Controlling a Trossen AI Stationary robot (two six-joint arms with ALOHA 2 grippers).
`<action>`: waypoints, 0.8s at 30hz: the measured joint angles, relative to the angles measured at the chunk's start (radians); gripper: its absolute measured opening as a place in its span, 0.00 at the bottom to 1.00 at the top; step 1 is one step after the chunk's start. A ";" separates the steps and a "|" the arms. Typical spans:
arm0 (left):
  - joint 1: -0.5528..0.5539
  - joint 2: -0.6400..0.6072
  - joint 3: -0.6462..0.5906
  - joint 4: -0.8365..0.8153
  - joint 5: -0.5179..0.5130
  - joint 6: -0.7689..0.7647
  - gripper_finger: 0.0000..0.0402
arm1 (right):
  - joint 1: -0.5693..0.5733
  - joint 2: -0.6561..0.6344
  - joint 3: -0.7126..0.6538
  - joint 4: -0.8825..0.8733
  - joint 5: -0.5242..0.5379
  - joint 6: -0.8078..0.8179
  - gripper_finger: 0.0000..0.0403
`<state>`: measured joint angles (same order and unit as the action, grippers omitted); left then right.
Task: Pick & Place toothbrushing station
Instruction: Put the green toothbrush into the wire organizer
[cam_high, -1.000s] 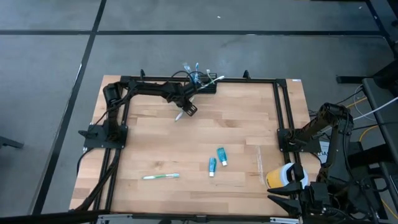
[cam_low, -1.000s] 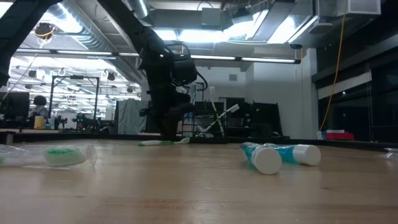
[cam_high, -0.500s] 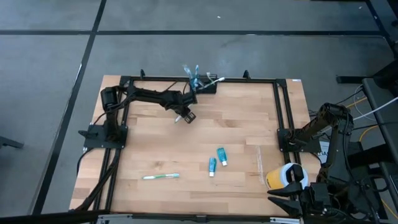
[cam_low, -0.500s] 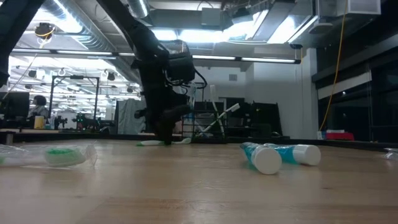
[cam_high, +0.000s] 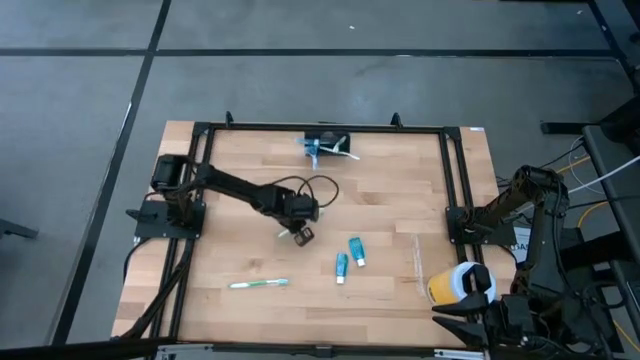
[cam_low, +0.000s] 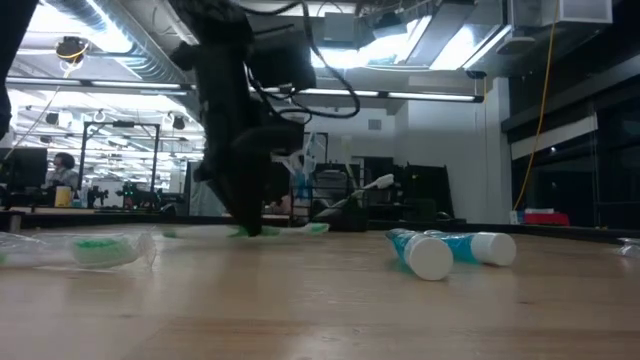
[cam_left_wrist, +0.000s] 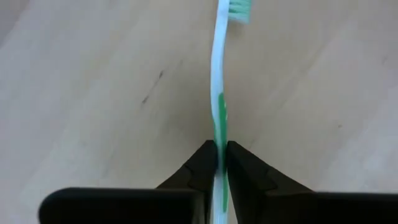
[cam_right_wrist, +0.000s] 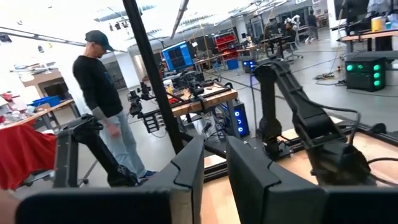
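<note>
The toothbrushing station (cam_high: 326, 143), a low black mesh holder with brushes in it, stands at the table's far edge. My left gripper (cam_high: 302, 228) is at mid table, pointing steeply down and shut on a white-and-green toothbrush (cam_left_wrist: 218, 74). The low view shows this gripper (cam_low: 250, 222) low over the wood with the brush (cam_low: 305, 228) jutting sideways. My right gripper (cam_right_wrist: 215, 149) waits high at the table's right side, pointing level into the room, fingers slightly apart with nothing between them. My left gripper pinches the toothbrush's handle (cam_left_wrist: 219, 127) between its two fingertips, on the green-striped stretch well back from the bristle head (cam_left_wrist: 239, 7). The fingers come from above, slanting down. The brush lies roughly level, close over the table; whether it touches the wood I cannot tell.
Two blue toothpaste tubes (cam_high: 348, 258) lie right of the left gripper. A green toothbrush (cam_high: 260, 284) lies toward the near left. A yellow cup with a white lid (cam_high: 457, 284) sits at the near right. A black frame (cam_high: 450, 170) rims the table. A person (cam_right_wrist: 106, 106) stands beyond.
My left gripper has swung from beside the station at the far edge toward the table's near side, ending at mid table. The white-and-green toothbrush has gone along with it, staying low over the wood. My right arm has kept still.
</note>
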<state>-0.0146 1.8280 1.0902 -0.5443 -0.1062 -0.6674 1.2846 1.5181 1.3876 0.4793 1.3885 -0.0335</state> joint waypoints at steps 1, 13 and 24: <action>0.006 0.000 0.000 -0.002 -0.012 0.000 0.10 | 0.000 0.000 0.000 0.003 0.006 -0.004 0.17; 0.133 -0.018 -0.009 0.009 -0.033 0.048 0.02 | 0.000 0.000 0.000 0.037 -0.017 -0.004 0.17; -0.021 -0.098 -0.008 0.017 -0.023 -0.049 0.08 | -0.001 0.000 0.000 0.087 0.011 -0.069 0.17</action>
<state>-0.0353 1.7298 1.0824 -0.5274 -0.1292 -0.7166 1.2835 1.5181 1.3876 0.5667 1.3991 -0.1022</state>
